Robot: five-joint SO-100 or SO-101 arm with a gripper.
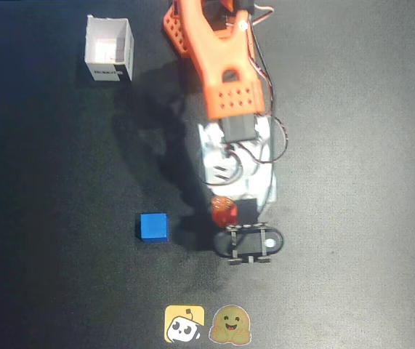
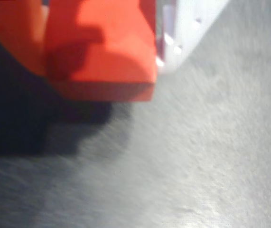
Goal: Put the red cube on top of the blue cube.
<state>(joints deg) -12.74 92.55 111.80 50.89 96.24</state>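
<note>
Pincer (image 1: 225,218) grips red cube (image 1: 223,210), arm reaching down beside blue cube (image 1: 153,226).

Readable words or numbers: none can be made out in either view.
White box (image 1: 109,49): in the overhead view a dark strip runs along its lower front edge, perhaps a printed label, but its marks are too small and blurred to read.
Yellow sticker (image 1: 184,323): a square sign lying on the dark surface (image 1: 352,218) near the bottom edge of the overhead view; it shows a small white cartoon figure with dark eyes and carries no lettering.
Round sticker (image 1: 230,325): just beside the yellow one, a smiling face emblem with open hands, again without words.
Wrist view: blurred, and no marking shows.
</note>
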